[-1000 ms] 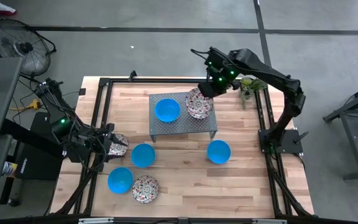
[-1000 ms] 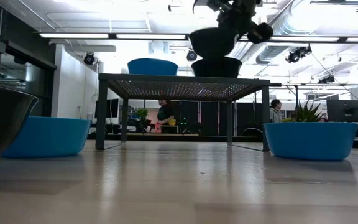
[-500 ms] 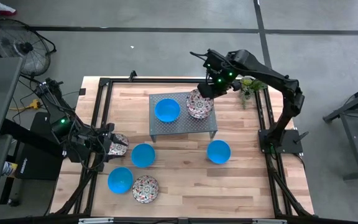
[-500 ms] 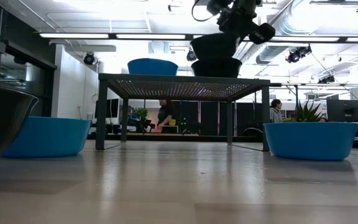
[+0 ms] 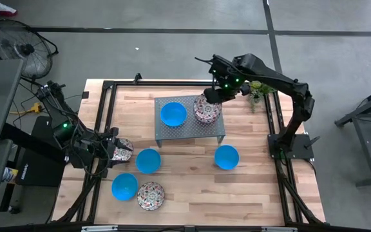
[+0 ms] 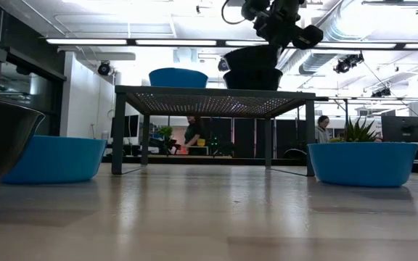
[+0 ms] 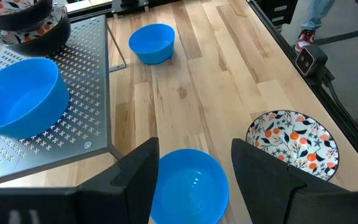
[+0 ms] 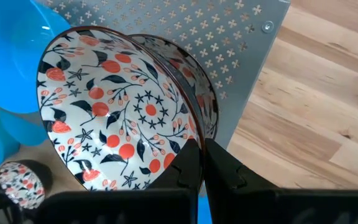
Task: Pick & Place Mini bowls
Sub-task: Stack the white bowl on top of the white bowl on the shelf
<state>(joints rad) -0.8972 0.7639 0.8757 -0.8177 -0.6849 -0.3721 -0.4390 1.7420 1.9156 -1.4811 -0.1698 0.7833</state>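
Floral mini bowl (image 8: 120, 124) in right gripper's (image 8: 199, 163) clamped jaws over grey stand (image 5: 189, 120) (left gripper (image 7: 194, 167) apart).

two bowls (image 5: 206, 108) stacked on stand (image 5: 189, 129), bowl (image 5: 172, 114) beside

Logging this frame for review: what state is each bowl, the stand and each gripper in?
Held floral bowl: pinched by right gripper, nesting into floral bowl on stand.
Blue bowl: upright on stand.
Left gripper: open, pointing toward blue table bowl.

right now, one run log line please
right fingers: shut on floral bowl | over second floral bowl, grey perforated stand | left arm: waiting, open
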